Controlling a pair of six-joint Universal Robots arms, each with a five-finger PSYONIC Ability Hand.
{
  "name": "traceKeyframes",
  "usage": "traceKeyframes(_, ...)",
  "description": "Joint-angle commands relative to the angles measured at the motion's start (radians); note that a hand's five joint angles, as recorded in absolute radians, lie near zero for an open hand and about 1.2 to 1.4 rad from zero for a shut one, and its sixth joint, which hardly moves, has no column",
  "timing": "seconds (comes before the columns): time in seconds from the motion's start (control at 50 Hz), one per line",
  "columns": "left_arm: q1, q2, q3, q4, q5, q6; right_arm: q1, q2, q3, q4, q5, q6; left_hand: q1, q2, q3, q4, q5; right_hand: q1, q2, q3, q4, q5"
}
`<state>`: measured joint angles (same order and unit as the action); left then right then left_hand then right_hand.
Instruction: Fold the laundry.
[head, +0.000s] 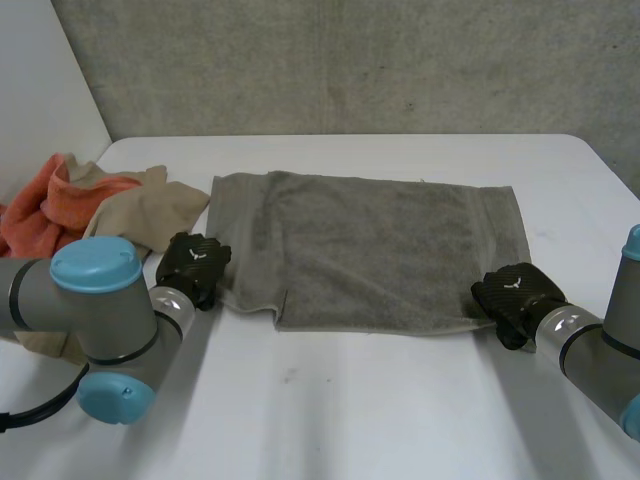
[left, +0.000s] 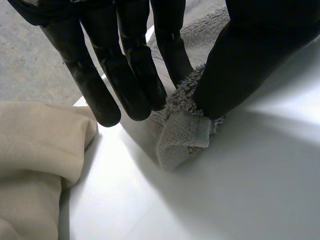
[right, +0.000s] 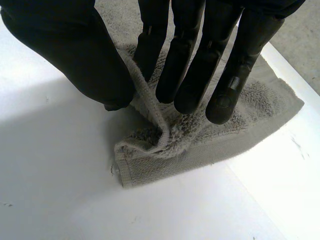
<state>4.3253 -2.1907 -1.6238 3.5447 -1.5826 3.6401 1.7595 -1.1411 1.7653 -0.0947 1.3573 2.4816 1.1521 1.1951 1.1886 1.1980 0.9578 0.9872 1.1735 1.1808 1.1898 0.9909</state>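
- You have one grey terry towel (head: 370, 250) spread flat.
- Your left robot hand (head: 195, 265) and right robot hand (head: 515, 295) each pinch one near corner.

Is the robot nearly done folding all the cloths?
Not nearly. Done: the grey terry towel lies spread flat on the white table. In hand: the left hand and right hand each pinch a near corner of it. Left: no fold is made yet, and the crumpled beige cloth and orange cloth lie heaped beside it.
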Motion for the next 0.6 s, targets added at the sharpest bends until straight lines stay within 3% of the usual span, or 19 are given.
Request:
traceKeyframes(0.02,-0.003,0.003,-0.005,-0.001,0.001,0.0,0.0,0.0,0.003,0.001,-0.003,-0.001,0.244,0.201,0.208,0.198,0.264,0.409,0.223,0.215,0.207,0.231)
traceKeyframes(0.2,-0.001,0.08,-0.07,-0.012,0.0,0.002,-0.009,-0.023,-0.01,0.032,0.003,0.005,0.244,0.201,0.208,0.198,0.264,0.409,0.223,0.215,0.207,0.231)
traceKeyframes(0.22,-0.001,0.097,-0.076,-0.012,0.0,0.002,-0.009,-0.032,-0.012,0.042,0.005,0.01,0.244,0.201,0.208,0.198,0.264,0.247,0.061,0.054,0.045,0.069)
traceKeyframes(0.24,0.001,0.114,-0.08,-0.012,-0.002,0.0,-0.017,-0.058,-0.02,0.067,0.008,0.017,0.244,0.201,0.208,0.198,0.264,-0.19,-0.377,-0.384,-0.393,-0.368)
traceKeyframes(0.28,0.007,0.155,-0.091,-0.012,0.0,-0.008,-0.035,-0.091,-0.02,0.085,0.006,0.017,0.244,0.201,0.208,0.198,0.264,-0.368,-0.554,-0.561,-0.57,-0.546)
traceKeyframes(0.4,0.007,0.198,-0.1,-0.012,0.0,-0.008,-0.178,-0.186,-0.044,0.099,-0.004,0.089,0.244,0.201,0.208,0.198,0.264,-0.453,-0.639,-0.647,-0.655,-0.631)
traceKeyframes(0.52,0.001,0.19,-0.11,-0.012,0.0,-0.008,-0.262,-0.184,-0.064,0.153,-0.033,0.16,0.244,0.201,0.208,0.198,0.264,-0.471,-0.657,-0.664,-0.673,-0.649)
traceKeyframes(0.6,0.002,0.189,-0.11,-0.012,0.001,-0.008,-0.31,-0.146,-0.041,0.22,-0.098,0.209,0.244,0.201,0.208,0.198,0.264,-0.477,-0.663,-0.67,-0.679,-0.655)
